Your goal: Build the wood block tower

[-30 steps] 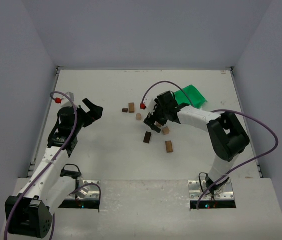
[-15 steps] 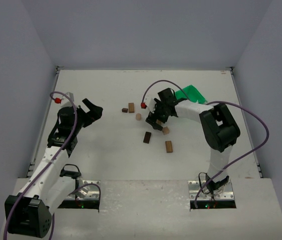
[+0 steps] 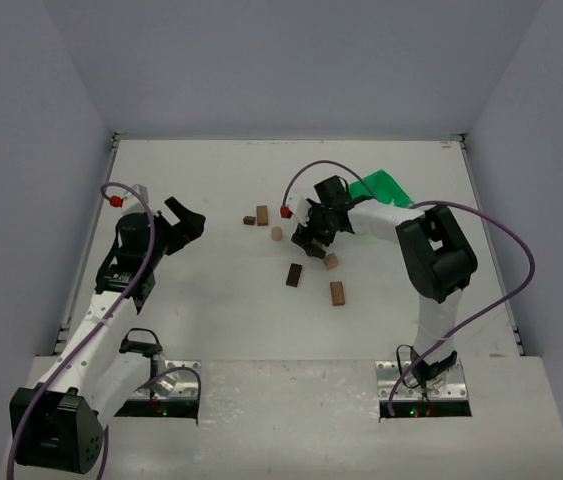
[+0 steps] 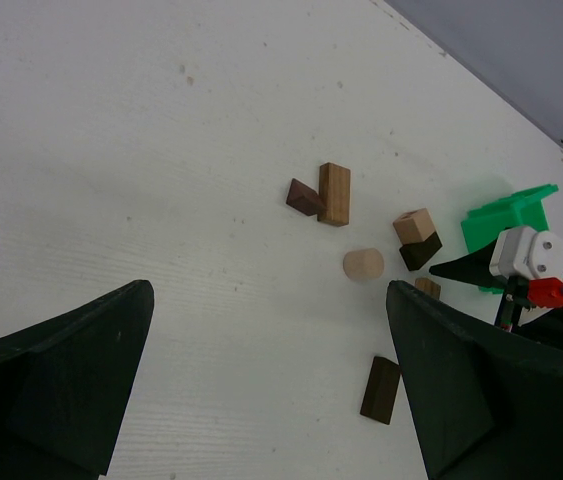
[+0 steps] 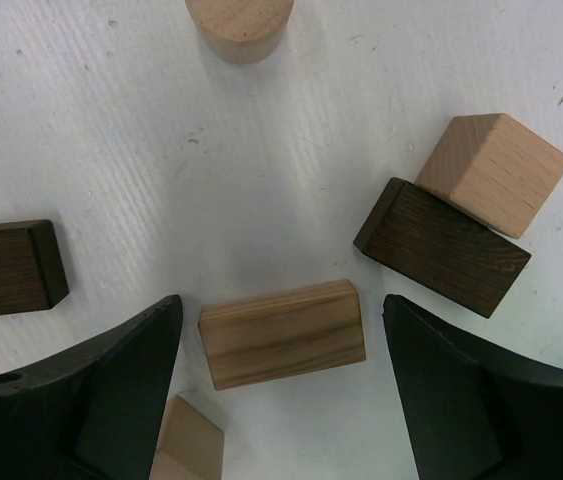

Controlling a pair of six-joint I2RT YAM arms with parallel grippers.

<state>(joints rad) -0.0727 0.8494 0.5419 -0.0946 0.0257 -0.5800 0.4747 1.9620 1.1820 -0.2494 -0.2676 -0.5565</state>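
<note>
Right elbow (image 3: 431, 262) now further left — hand (image 5: 281, 305) apart astride tan block (image 5: 283, 338), gaps at both edges

Narrow gaps lay either side of the light tan rectangular wooden block (image 5: 283, 333) between the right gripper's (image 5: 281, 310) fingers. A dark brown rectangular wooden block (image 5: 443, 260) stood close ahead of one finger, another dark brown block (image 5: 6, 268) ahead of the other.

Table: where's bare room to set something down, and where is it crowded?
Free: the far strip of the table along its back edge; the near stretch between the brown block and the arm bases; the span between the left tool and the small dark block. Crowded: around the right tool, beside the green bin.
</note>
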